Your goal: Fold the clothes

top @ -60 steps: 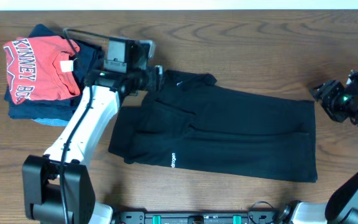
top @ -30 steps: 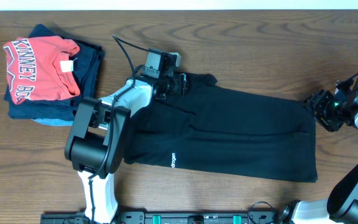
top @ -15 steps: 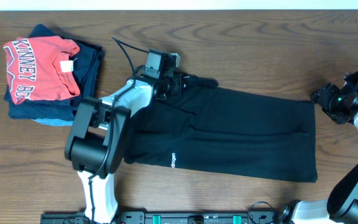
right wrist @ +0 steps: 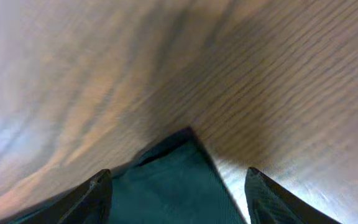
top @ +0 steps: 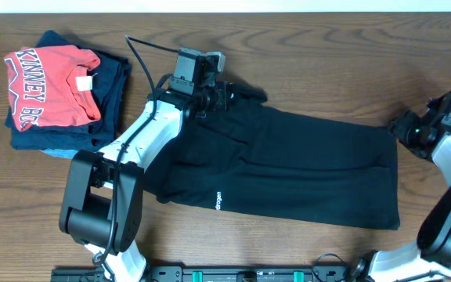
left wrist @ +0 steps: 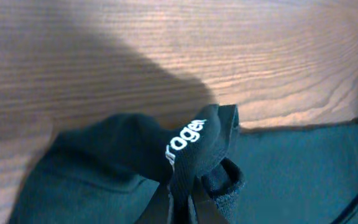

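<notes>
black garment (top: 304,168) lay spread flat across the middle of the wooden table (top: 327,47). left gripper (top: 225,95) was clamped on its bunched upper-left corner, with white lettering (left wrist: 182,135) on the pinched fold. right gripper (top: 403,127) sat at the upper-right corner, fingers (right wrist: 95,193) apart, the corner between them and unclamped. red t-shirt (top: 49,82) topped a folded stack (top: 114,94) far left.

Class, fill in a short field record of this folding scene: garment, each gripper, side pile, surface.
Garment: large black soft-fabric garment, spread out, small white logo print
Left gripper: shut on its corner nearest the pile, fabric bunched
Right gripper: open, fingers either side of the corner at the other end
Side pile: red T-shirt with white lettering on folded navy garments
Surface: brown wooden table
</notes>
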